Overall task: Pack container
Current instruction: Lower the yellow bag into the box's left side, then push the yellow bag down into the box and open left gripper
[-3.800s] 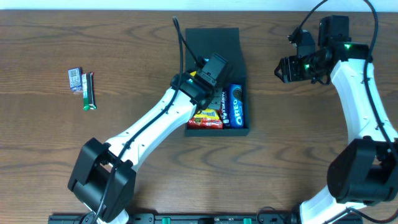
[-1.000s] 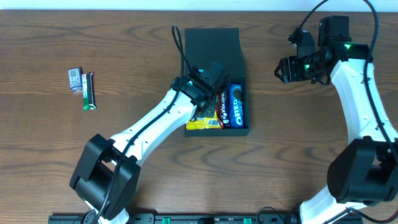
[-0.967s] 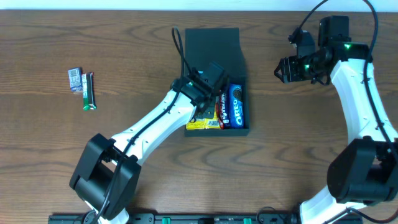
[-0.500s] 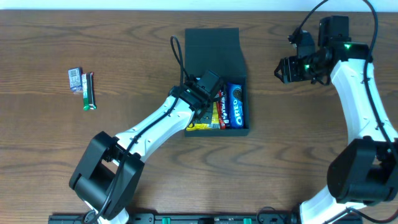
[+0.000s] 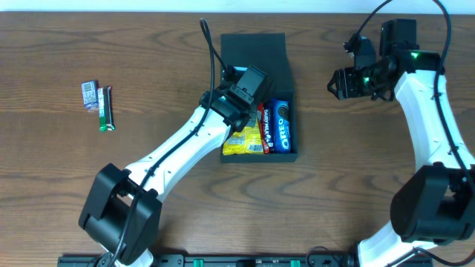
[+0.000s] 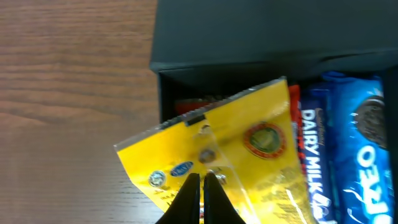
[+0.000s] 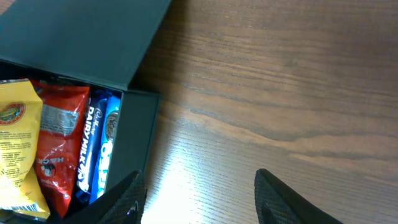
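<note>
Left arm [image 5: 174, 152] and right arm [image 5: 429, 111]: white tubular shells between black joint housings, thin black cables [image 5: 213, 46] looping from the wrists. Green indicator lamps [image 5: 366, 75] glow on the right wrist. Left pincer [image 6: 203, 180] and right pincer [image 7: 198, 177]: matte black tapered fingers.

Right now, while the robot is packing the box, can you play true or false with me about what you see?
1. The container has its lid open. True.
2. The Oreo pack lies on the table outside the container. False: it is inside, beside the Dairy Milk bar.
3. The right gripper is open and holds nothing. True.
4. The left gripper has its fingers spread wide. False: they are closed together above the yellow packet.
5. A green bar and a small pale packet lie on the table, well away from the container. True.
</note>
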Action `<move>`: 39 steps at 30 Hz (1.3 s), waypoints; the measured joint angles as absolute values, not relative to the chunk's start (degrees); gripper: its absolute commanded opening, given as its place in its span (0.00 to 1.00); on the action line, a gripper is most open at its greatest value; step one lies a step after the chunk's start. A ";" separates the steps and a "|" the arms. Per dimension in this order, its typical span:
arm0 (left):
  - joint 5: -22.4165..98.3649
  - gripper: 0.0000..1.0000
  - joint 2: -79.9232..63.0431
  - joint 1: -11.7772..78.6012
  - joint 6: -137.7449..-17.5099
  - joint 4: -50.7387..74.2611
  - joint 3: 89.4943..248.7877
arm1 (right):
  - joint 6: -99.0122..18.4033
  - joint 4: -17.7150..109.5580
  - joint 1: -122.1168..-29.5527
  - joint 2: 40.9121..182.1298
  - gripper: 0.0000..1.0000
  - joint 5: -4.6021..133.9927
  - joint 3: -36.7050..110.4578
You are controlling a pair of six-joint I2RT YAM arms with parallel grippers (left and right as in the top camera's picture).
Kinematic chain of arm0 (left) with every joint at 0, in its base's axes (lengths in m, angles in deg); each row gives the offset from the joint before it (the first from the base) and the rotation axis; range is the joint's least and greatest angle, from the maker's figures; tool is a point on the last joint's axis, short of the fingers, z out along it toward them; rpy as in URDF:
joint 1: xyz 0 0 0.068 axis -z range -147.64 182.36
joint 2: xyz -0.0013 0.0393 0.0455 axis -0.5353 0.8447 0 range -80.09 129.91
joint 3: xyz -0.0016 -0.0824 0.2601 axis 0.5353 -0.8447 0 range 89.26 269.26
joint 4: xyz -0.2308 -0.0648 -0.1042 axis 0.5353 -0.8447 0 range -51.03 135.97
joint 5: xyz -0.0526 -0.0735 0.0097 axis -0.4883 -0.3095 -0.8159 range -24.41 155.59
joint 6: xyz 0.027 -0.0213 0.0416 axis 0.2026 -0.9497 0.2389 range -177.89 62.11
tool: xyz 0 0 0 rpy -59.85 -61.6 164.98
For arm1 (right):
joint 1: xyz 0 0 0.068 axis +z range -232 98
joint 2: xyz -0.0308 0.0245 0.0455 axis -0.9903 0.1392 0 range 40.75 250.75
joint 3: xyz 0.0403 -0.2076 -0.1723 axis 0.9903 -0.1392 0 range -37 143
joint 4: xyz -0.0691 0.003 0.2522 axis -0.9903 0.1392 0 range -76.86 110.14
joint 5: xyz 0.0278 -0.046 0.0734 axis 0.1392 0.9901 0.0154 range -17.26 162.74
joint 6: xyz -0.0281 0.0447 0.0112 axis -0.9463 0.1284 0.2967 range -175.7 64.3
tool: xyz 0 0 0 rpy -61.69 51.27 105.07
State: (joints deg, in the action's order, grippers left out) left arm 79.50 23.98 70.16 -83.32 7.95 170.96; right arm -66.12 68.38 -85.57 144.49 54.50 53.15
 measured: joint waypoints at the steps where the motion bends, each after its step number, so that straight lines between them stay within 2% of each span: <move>1: 79.44 0.06 24.49 70.06 -83.32 8.03 170.96 | -66.12 68.36 -85.57 144.49 0.57 54.50 53.15; 22: 76.46 0.06 33.49 69.27 -81.42 10.59 171.48 | -66.12 67.90 -85.57 144.49 0.57 54.50 53.15; 28: 75.81 0.06 33.38 69.29 -79.91 6.53 175.15 | -66.12 67.94 -85.57 144.49 0.57 54.50 53.15; 39: 70.04 0.06 19.59 69.33 -79.82 -1.32 179.92 | -66.12 68.10 -85.57 144.49 0.57 54.48 53.15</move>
State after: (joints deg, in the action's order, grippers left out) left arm 70.04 19.59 69.33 -79.82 -1.32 179.92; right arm -66.12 68.10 -85.57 144.49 54.48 53.15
